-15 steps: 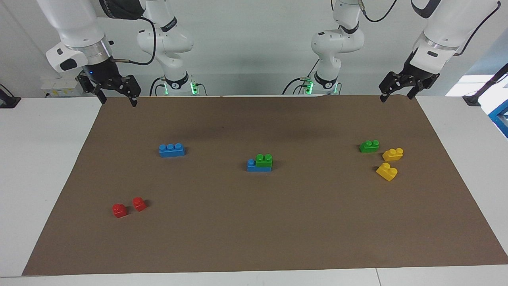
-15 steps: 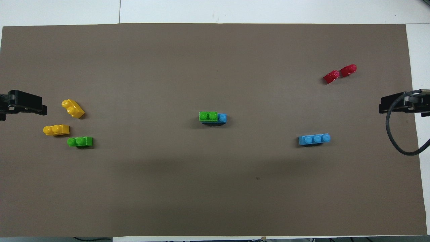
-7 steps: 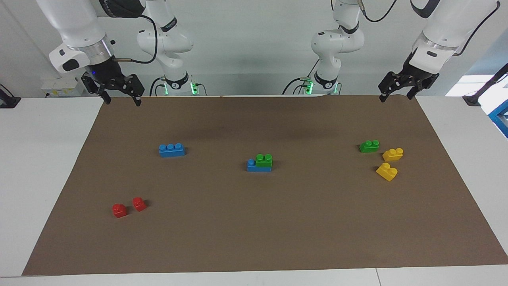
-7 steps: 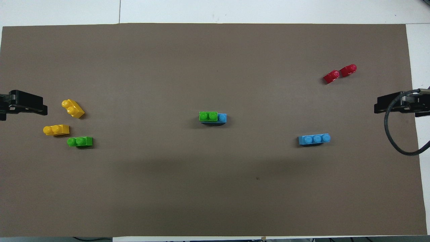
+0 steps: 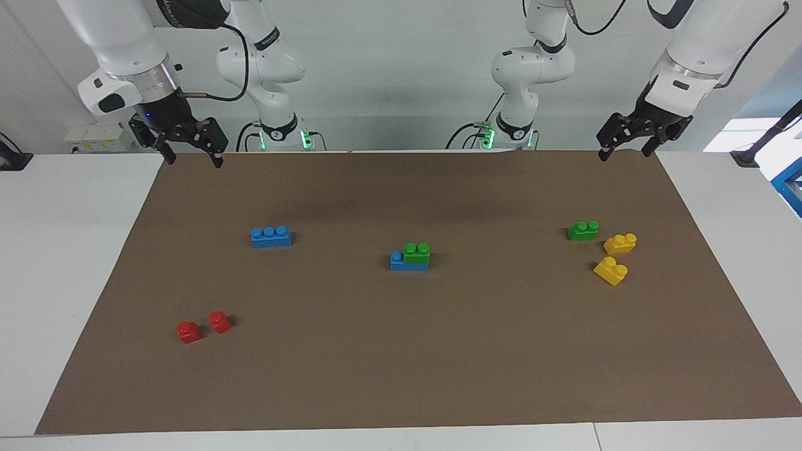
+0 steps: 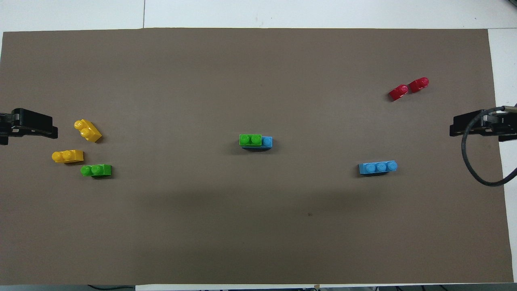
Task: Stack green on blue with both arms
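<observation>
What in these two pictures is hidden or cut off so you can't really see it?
- Blue brick under the green brick: two of its studs are covered, both views.
- Left gripper and right gripper: cut off by the overhead view's side edges.
- Both arms: upper parts cropped by the facing view's top edge.

High facing camera across the table, steep overhead camera, both sharing the brown mat (image 5: pixel 401 376).

2 yellow bricks (image 5: pixel 616 257), 2 red bricks (image 5: pixel 203 326)

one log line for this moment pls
stack: green brick on blue brick mid-mat | left gripper: open, empty | right gripper: open, empty
</observation>
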Robot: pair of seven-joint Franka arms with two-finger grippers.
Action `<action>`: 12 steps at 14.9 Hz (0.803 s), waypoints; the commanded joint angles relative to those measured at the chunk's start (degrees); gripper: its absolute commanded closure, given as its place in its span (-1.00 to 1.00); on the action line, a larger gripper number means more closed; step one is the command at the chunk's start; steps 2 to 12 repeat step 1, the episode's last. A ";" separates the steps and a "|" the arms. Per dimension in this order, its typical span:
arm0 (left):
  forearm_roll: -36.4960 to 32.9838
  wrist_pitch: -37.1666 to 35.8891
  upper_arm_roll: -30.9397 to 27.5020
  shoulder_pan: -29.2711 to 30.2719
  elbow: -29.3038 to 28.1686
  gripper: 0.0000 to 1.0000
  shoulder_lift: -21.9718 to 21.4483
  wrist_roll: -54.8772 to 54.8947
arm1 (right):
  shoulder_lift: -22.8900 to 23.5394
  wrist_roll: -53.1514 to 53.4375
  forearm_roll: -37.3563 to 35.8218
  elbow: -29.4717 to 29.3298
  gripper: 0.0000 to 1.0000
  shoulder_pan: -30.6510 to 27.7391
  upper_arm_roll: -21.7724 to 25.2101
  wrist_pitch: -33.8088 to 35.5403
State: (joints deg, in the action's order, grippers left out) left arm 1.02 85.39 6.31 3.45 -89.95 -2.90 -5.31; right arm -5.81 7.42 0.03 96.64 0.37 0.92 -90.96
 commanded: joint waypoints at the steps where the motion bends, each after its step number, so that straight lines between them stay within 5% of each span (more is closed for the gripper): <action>1: 0.82 -0.84 0.28 0.33 1.36 -1.00 0.52 -0.49 | -0.26 0.75 1.02 0.22 -1.00 -0.81 -0.39 0.43; 12: 0.82 -0.84 0.28 0.33 1.36 -1.00 0.52 -0.49 | -0.26 0.75 1.02 0.22 -1.00 -0.81 -0.39 0.43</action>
